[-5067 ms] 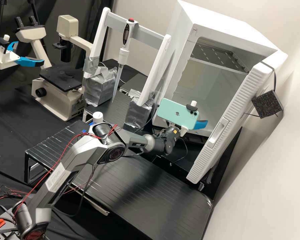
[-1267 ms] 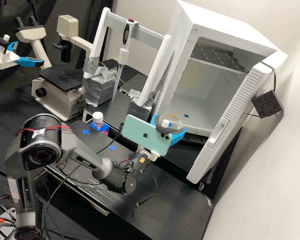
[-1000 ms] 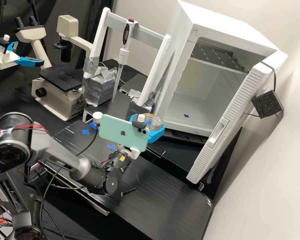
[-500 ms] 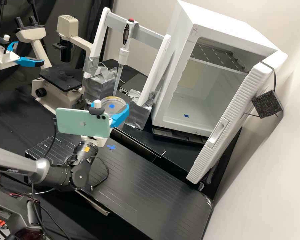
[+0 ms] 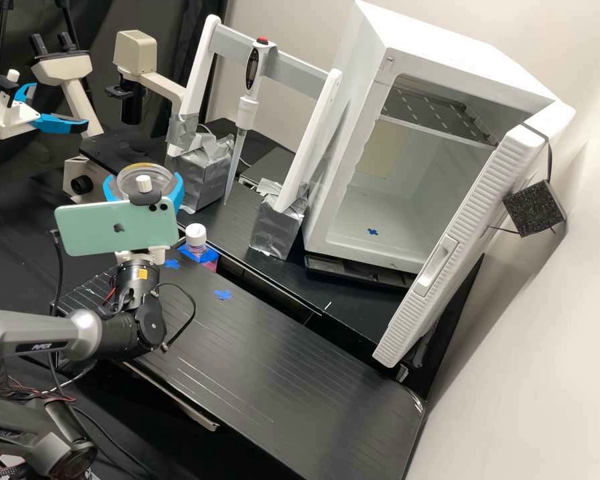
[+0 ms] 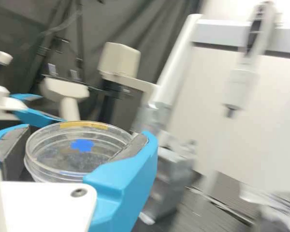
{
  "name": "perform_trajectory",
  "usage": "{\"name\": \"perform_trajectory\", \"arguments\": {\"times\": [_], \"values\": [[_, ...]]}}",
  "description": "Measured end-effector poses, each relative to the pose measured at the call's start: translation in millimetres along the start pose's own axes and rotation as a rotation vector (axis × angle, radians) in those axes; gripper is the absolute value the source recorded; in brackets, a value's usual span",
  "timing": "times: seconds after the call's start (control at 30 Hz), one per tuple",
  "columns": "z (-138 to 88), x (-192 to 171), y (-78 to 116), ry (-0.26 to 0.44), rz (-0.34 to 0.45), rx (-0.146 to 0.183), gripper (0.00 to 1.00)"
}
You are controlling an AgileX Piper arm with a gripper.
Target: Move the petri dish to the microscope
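And here's the scene: a big white cabinet [image 5: 440, 43] stands with its door [image 5: 480, 193] wide open, a slotted metal shelf [image 5: 437, 113] across the upper part inside. Next in size, the long black platform [image 5: 280, 360] stretches out in front. Then the robot arm [image 5: 23, 330], dark grey, angled in from the left of the high view. Behind, the cream microscope [image 5: 135, 53] stands against the dark curtain, and beside it the white stand [image 5: 273, 60] has its feet wrapped in silver tape and a pipette [image 5: 247, 113] upright in the middle. A mint-green phone [image 5: 117, 229] is mounted at the wrist, broad side to the high camera.

Now to the gripper [image 5: 143, 183], and it's got its load! The petri dish [image 5: 129, 175] sits between the two blue fingers, one on either side, held up off the bench and close to level. In the high view it overlaps the microscope's lower part; how near it really is, I can't tell. Smaller now: a white-capped bottle [image 5: 195, 240] with pink contents by the platform's edge, blue tape crosses [image 5: 223, 295] on the platform, and a little blue patch [image 6: 82, 145] showing at the dish.
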Motion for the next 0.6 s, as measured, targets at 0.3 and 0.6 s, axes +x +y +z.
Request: {"name": "perform_trajectory", "arguments": {"times": [0.3,0.6], "values": [[-15.7,41.5,-0.9,0.032,-0.014,0.091,0.0],[-16.7,96.3,-12.5,-0.069,-0.038,0.097,0.0]]}}
